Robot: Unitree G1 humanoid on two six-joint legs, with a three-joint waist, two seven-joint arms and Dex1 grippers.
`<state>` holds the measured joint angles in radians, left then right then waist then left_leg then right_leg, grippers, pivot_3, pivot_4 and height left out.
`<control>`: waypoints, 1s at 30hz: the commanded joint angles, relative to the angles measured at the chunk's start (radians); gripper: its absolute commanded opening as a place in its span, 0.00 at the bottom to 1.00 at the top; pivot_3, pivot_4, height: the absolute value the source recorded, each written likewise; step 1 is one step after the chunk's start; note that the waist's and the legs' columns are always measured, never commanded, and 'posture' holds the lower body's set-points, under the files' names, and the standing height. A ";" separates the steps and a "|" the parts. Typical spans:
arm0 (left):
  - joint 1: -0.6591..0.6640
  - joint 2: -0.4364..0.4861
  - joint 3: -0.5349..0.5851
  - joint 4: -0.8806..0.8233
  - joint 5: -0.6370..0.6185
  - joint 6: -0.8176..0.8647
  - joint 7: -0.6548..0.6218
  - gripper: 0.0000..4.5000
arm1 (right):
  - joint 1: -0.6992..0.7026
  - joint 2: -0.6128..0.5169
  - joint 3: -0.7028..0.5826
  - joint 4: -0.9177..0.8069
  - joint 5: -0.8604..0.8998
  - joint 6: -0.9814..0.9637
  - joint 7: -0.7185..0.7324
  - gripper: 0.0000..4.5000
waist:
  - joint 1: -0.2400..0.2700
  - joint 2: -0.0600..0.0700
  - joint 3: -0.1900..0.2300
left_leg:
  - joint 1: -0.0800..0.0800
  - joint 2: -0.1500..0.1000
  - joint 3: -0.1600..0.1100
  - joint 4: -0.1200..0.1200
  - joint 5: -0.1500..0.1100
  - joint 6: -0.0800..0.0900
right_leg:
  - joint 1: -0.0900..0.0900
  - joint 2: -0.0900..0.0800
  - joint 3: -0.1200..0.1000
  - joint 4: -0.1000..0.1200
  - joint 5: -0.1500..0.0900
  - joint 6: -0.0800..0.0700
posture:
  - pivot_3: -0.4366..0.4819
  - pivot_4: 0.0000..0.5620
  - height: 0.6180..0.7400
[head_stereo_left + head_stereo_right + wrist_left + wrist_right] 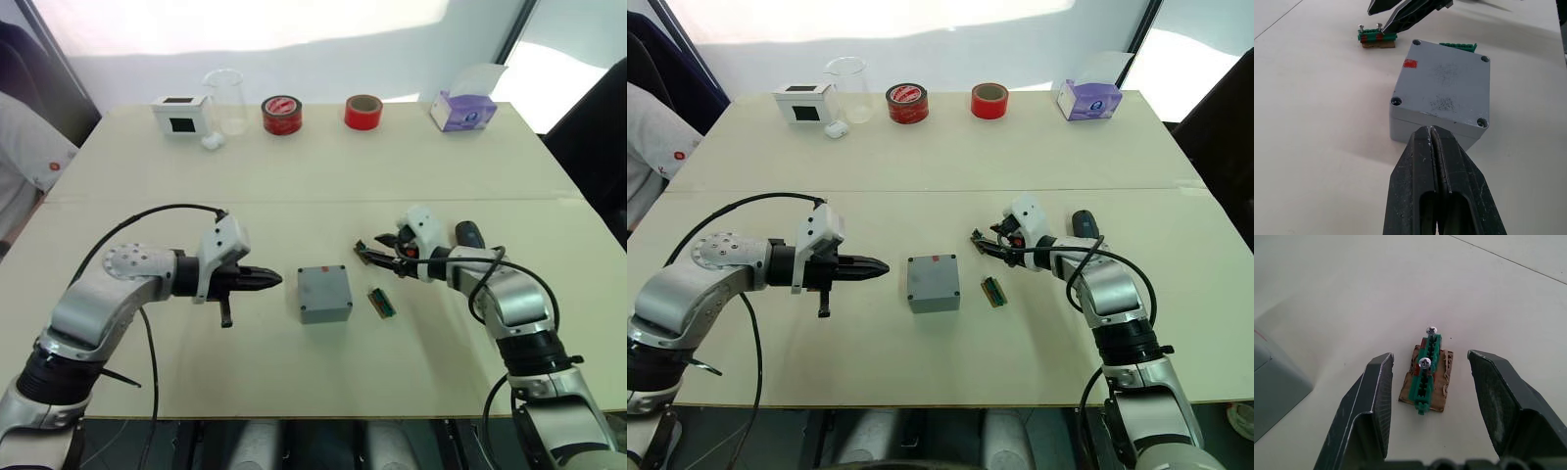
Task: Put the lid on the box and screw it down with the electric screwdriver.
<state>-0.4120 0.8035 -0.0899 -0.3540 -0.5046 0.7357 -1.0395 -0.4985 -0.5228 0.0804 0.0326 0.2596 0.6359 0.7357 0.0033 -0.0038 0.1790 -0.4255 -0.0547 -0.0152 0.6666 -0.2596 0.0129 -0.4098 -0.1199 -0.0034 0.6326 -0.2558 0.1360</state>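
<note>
The box (325,293) sits at the centre of the frame with the lid (1444,83) on top of it, the left gripper (265,280) just to its left with fingers pressed together, and the right gripper (1432,396), fingers spread, around a green terminal block (1425,372) at centre right.

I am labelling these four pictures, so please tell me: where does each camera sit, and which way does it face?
Left eye, right eye: on the head, facing forward and down over the table; both arms show.
Left wrist: along the shut left gripper toward the box.
Right wrist: along the open right gripper at a green screw holder.
Shared: both wrist views show the box and that holder.
</note>
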 commanded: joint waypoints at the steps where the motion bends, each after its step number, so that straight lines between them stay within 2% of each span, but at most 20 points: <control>1: -0.007 0.000 0.009 -0.008 0.000 -0.013 0.004 0.00 | -0.004 0.009 -0.006 -0.026 0.004 -0.013 -0.002 0.37 | 0.000 0.000 0.000 | 0.000 0.000 0.000 0.000 0.000 0.000 | 0.000 0.000 0.000 0.000 0.000 0.000 | 0.48 0.27 1.00; 3: -0.006 0.000 0.009 -0.008 0.000 -0.013 0.004 0.00 | -0.004 0.010 -0.005 -0.024 0.002 -0.014 -0.002 0.20 | 0.000 0.000 0.000 | 0.000 0.000 0.000 0.000 0.000 0.000 | 0.000 0.000 0.000 0.000 0.000 0.000 | 0.48 0.27 1.00; 19: -0.004 0.002 0.009 -0.012 0.002 -0.014 0.008 0.00 | 0.002 0.012 0.007 -0.016 -0.012 -0.022 0.000 0.20 | 0.000 0.000 0.000 | 0.000 0.000 0.000 0.000 0.000 0.000 | 0.000 0.000 0.000 0.000 0.000 0.000 | 0.48 0.27 1.00; 22: -0.006 0.002 0.007 -0.010 0.003 -0.016 0.006 0.00 | 0.003 0.015 0.004 -0.015 -0.012 -0.021 -0.003 0.02 | 0.000 0.000 0.000 | 0.000 0.000 0.000 0.000 0.000 0.000 | 0.000 0.000 0.000 0.000 0.000 0.000 | 0.48 0.27 1.00; 30: -0.009 0.004 0.006 -0.007 0.004 -0.019 0.002 0.00 | 0.007 0.000 -0.001 -0.013 -0.023 -0.037 0.004 0.01 | 0.000 0.000 0.000 | 0.000 0.000 0.000 0.000 0.000 0.000 | 0.000 0.000 0.000 0.000 0.000 0.000 | 0.48 0.27 1.00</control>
<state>-0.4120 0.8033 -0.0901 -0.3540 -0.5013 0.7319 -1.0331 -0.4948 -0.5110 0.0927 0.0330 0.2377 0.6255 0.7331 0.0035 -0.0038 0.1790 -0.4255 -0.0547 -0.0152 0.6666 -0.2595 0.0128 -0.4098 -0.1198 -0.0034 0.6326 -0.2558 0.1360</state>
